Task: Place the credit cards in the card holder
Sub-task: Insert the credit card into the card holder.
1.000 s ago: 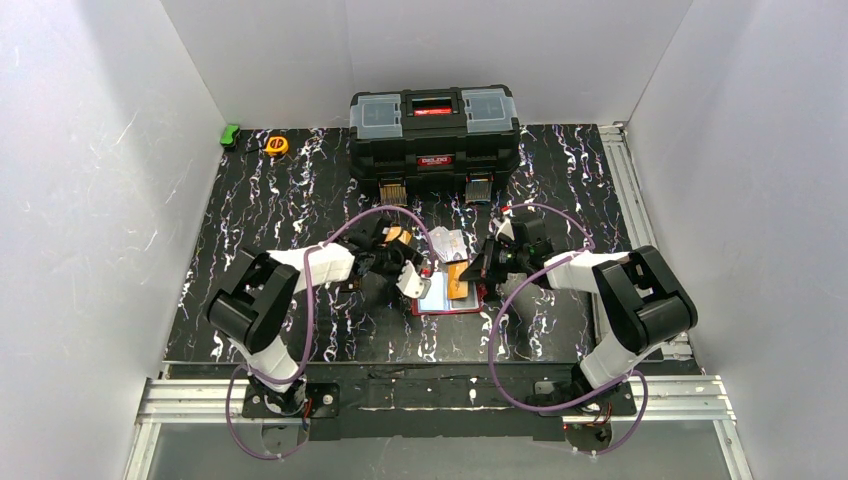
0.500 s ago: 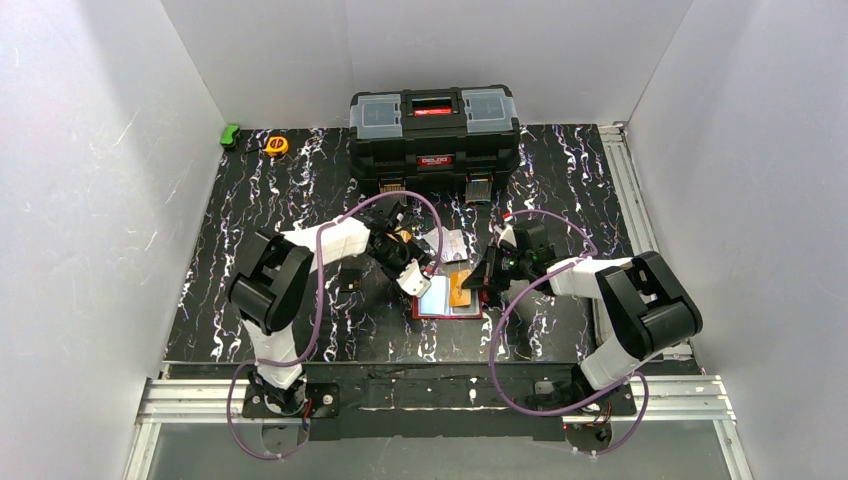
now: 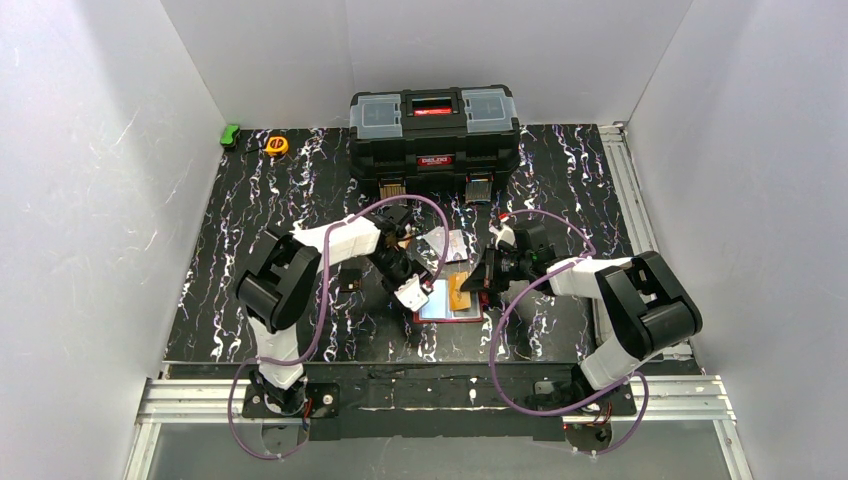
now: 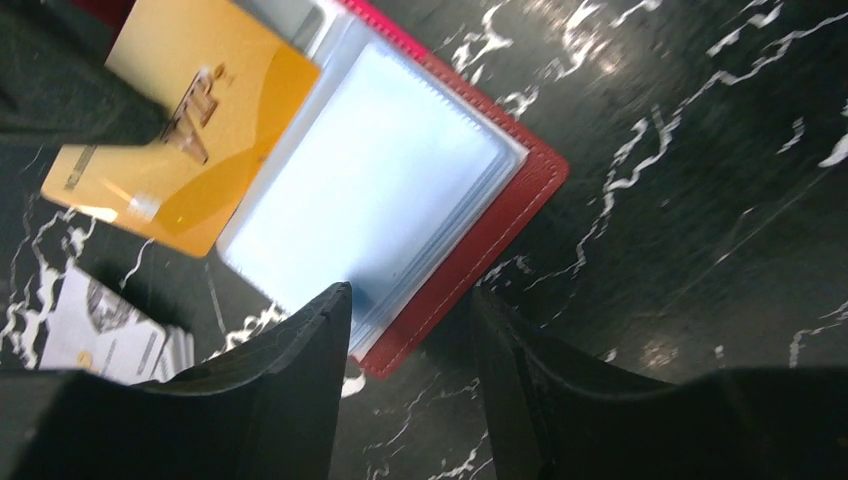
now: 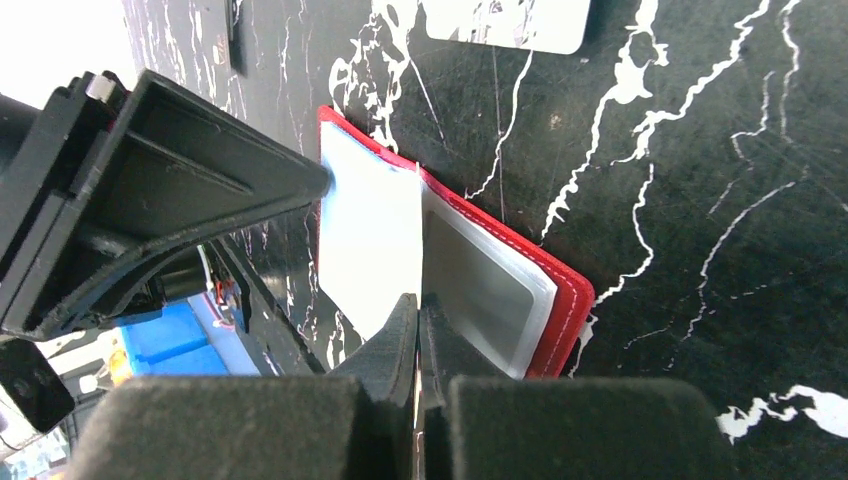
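**Risks.** The card holder (image 3: 440, 300) lies open on the table (image 3: 300, 330), a little in from the near edge and about midway between the left and right edges, with its clear pockets facing up.

- The left gripper (image 4: 410, 305) stands half-spread astride the holder's red border and clamps nothing. One finger appears to rest on the pale pocket page, but contact cannot be confirmed. If it bears down unevenly or drags, the holder is likely to skid or a page to flip.
- The right gripper (image 5: 418, 305) is pinched tight on an orange card (image 4: 185, 130), which is held over the holder's right half. The card shows tilted, so a corner may miss the pocket mouth and ride over the sleeve.
- A push against the unsecured holder would probably shove it toward the left gripper.
- The pinch sits about midway along the card's long side, so the card could pivot or slip under resistance.
- The two grippers work near each other, and a sideways correction by either risks a knock.

**Clearance.**

- Bare table lies along the near edge and to the holder's left and right, so there is room to withdraw either way.
- Just beyond the holder lie whitish cards (image 3: 447, 243), which a forward overshoot would scatter.
- Farther back the toolbox (image 3: 434, 130) blocks the middle of the far edge.
- A tape measure (image 3: 277, 145) sits near the far-left corner, well apart from the work.
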`<state>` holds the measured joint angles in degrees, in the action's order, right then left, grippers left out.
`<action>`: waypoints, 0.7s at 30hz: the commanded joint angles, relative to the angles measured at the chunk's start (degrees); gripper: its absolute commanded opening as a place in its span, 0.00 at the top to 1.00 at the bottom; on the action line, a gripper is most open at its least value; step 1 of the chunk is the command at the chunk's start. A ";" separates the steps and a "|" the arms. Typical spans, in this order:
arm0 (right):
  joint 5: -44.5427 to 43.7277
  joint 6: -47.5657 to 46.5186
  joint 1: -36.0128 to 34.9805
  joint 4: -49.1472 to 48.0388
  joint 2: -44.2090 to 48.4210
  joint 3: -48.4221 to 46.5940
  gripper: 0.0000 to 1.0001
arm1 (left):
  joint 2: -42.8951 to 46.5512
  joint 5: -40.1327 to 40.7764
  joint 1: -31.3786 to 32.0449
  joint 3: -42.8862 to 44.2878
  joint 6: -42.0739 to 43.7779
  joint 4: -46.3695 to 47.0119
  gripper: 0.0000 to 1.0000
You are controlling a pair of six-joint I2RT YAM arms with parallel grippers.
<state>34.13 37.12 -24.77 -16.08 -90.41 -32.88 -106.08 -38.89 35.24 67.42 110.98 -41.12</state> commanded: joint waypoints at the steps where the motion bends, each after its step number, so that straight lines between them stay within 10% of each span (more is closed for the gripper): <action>1: 2.58 -3.18 -0.27 0.50 -0.66 -1.96 0.99 | -2.10 -0.66 1.53 -2.05 0.58 -7.77 0.53; 21: 4.22 4.91 -0.42 -6.10 2.39 1.10 0.99 | 6.80 -0.65 4.67 -11.96 -10.43 2.69 0.61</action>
<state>36.69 40.45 -24.82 -18.59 -87.94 -32.42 -100.62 -42.28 39.38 58.67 105.27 -41.78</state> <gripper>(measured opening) 0.027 0.397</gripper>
